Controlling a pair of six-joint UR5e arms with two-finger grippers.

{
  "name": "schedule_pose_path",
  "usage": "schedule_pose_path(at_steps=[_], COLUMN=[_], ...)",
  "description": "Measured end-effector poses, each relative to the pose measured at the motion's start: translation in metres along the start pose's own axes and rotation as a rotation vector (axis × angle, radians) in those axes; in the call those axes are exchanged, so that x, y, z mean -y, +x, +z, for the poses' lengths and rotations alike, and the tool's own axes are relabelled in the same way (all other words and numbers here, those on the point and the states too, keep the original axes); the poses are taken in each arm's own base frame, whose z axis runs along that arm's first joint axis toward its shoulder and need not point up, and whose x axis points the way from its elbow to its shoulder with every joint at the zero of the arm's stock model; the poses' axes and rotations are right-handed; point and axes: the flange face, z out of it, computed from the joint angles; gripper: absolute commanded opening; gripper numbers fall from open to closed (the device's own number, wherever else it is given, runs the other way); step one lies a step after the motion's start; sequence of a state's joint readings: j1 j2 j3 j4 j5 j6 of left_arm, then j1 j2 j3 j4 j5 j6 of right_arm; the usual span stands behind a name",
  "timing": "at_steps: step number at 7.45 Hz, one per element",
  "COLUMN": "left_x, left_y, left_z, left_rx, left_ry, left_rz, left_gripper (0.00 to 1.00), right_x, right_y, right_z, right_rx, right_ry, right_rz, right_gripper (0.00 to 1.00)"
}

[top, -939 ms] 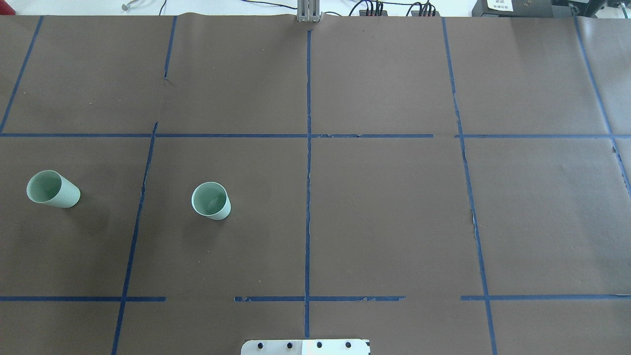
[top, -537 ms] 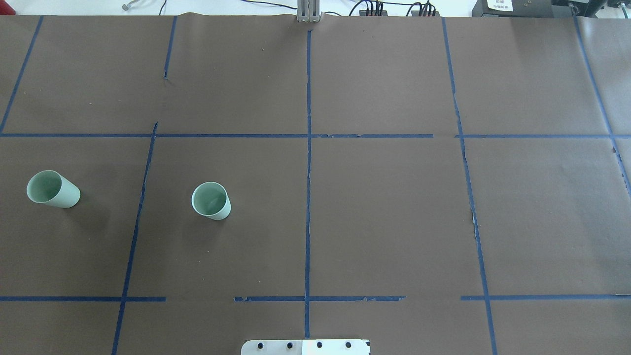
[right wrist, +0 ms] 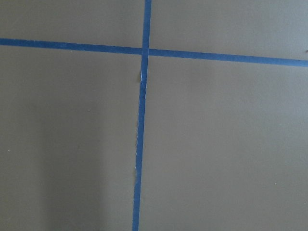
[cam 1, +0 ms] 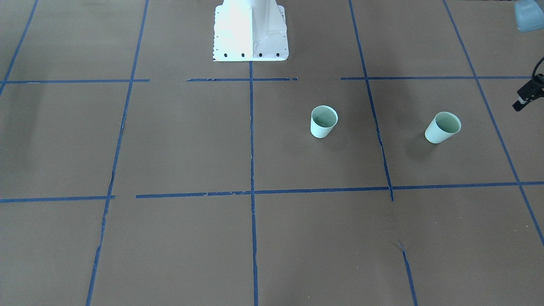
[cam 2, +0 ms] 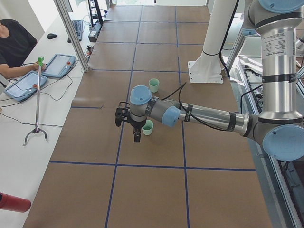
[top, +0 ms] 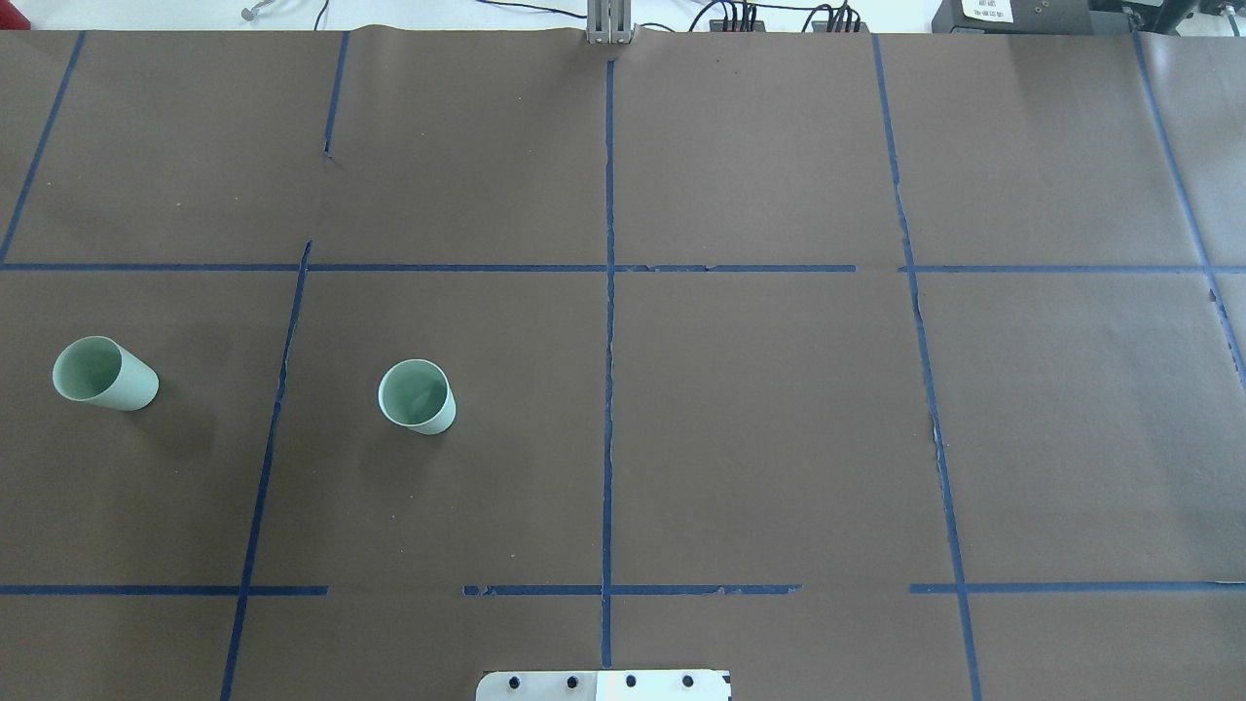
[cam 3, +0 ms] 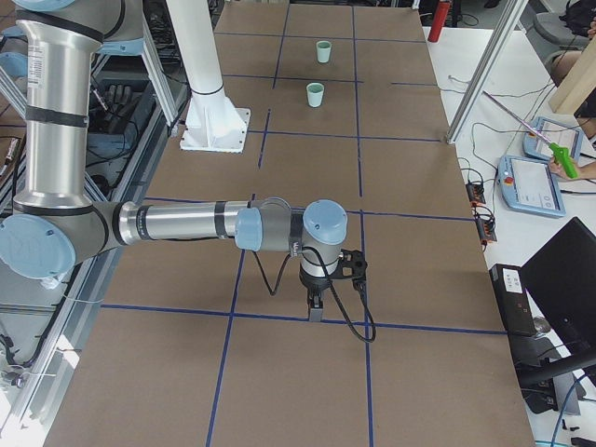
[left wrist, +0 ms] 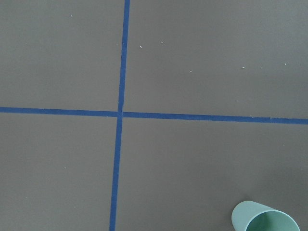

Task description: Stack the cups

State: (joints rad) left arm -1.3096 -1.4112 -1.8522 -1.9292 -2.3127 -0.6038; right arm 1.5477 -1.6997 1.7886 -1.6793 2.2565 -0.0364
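Two pale mint-green cups stand upright and apart on the brown table, on my left side. The outer cup (top: 104, 374) (cam 1: 442, 127) (cam 2: 147, 127) (cam 3: 323, 52) also shows at the bottom right of the left wrist view (left wrist: 264, 219). The inner cup (top: 417, 396) (cam 1: 324, 122) (cam 2: 154, 85) (cam 3: 316, 94) stands nearer the middle. My left gripper (cam 2: 137, 137) hangs pointing down beside the outer cup; I cannot tell if it is open or shut. My right gripper (cam 3: 317, 312) hangs over the table's far right side, far from both cups; I cannot tell if it is open or shut.
Blue tape lines (top: 608, 321) grid the brown paper. The white robot base plate (top: 604, 684) (cam 1: 250, 29) sits at the near middle edge. A black part (cam 1: 527, 95) pokes in at the front view's right edge. An operator with tablets (cam 2: 23, 83) sits beyond the table.
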Motion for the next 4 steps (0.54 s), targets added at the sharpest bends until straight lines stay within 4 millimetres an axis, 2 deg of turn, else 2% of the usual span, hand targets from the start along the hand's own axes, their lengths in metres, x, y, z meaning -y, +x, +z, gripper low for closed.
schedule_pose_path(at_steps=[2, 4], left_x=[-0.024, -0.033], left_y=[0.031, 0.042], left_z=[0.046, 0.079], left_rx=[-0.015, 0.004], left_ry=[-0.048, -0.058], left_rz=[-0.006, 0.021], left_gripper=[1.0, 1.0], right_x=[0.0, 0.0], right_y=[0.0, 0.0], right_z=[0.0, 0.0], right_rx=[0.0, 0.0], right_ry=[0.0, 0.0], right_rz=[0.0, 0.0], right_gripper=[1.0, 1.0])
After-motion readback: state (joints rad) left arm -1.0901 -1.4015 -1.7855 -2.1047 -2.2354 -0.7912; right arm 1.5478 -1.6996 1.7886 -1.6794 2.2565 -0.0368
